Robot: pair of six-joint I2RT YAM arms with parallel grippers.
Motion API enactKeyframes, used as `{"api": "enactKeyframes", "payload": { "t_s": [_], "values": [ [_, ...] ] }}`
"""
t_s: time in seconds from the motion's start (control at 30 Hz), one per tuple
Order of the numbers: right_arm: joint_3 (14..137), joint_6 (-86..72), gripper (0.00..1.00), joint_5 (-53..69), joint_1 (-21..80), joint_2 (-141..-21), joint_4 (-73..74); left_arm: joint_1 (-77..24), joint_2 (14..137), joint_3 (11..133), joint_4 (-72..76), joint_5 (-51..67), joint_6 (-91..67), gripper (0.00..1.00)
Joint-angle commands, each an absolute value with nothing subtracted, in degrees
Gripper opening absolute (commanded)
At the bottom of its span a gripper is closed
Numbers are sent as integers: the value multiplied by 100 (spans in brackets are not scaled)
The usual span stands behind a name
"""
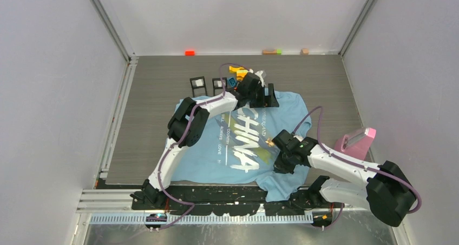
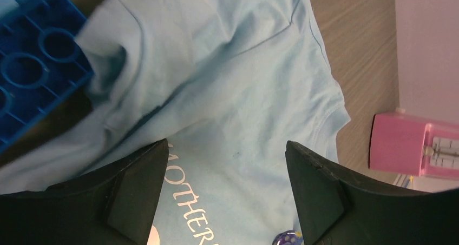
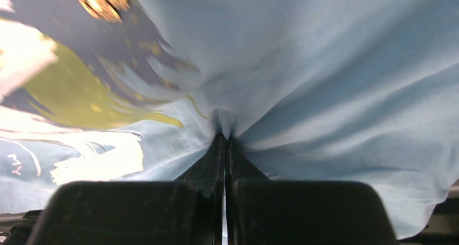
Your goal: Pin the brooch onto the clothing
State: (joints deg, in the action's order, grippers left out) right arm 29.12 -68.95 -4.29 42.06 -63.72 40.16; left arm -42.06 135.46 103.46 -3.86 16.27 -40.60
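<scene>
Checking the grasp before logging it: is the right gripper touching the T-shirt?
Touching. The right wrist view shows the right gripper shut on a fold of the T-shirt, fabric puckering from between its fingertips.

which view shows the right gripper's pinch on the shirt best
Right wrist view: the right gripper is shut on a fold of the light blue T-shirt, close up. The top view shows it small; the left wrist view misses it.

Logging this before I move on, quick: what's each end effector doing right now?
Left end effector: open, holding nothing, over the light blue T-shirt with white lettering.
Right end effector: closed, pinching a fold of that T-shirt.
</scene>
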Motion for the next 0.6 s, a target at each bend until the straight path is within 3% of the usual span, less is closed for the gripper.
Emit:
{"api": "enactKeyframes", "payload": {
  "t_s": [0.0,0.5,0.53,0.57],
  "values": [
    [2590,-7205,1,91,4283,-5977,4961,-3861,14042,10546,-654,1101,-4154,84],
    [2471,-6997,1,921,4354,-5640,5587,-3531,14913,12088,-1079,1414,-3643,84],
    [2536,-6985,2,856,4351,-5631,5597,-3542,14906,12115,-1054,1582,-3572,85],
    [2678,-6980,9,697,4351,-5659,5585,-3554,14869,12113,-1035,1734,-3517,85]
  ]
}}
